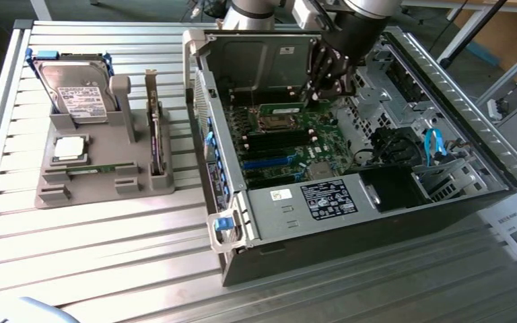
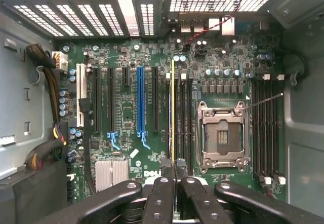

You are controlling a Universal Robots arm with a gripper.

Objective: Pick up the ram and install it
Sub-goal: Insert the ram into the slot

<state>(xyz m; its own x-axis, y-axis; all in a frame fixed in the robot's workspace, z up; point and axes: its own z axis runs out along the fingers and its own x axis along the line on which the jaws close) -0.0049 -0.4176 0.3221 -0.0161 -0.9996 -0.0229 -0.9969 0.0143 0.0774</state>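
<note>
My gripper (image 1: 317, 94) reaches down into the open computer case (image 1: 474, 195) and is shut on the ram (image 1: 281, 108), a thin green stick. In the wrist view the ram (image 2: 172, 112) shows edge-on as a narrow yellowish line pinched between the two inner black fingers (image 2: 162, 193); the gripper (image 2: 174, 176) holds it over the black memory slots (image 2: 183, 117) beside the CPU socket (image 2: 221, 135). Whether it touches a slot I cannot tell. A second green stick (image 1: 89, 170) lies in the grey holder (image 1: 106, 188) on the exterior view's left.
The grey holder also carries a hard drive (image 1: 77, 91), a square silver processor chip (image 1: 68, 148) and an upright expansion card (image 1: 155, 134). Inside the case are the motherboard (image 1: 285, 145), blue cables (image 1: 433, 145), a labelled power supply (image 1: 330, 198) and a blue slot (image 2: 140, 100).
</note>
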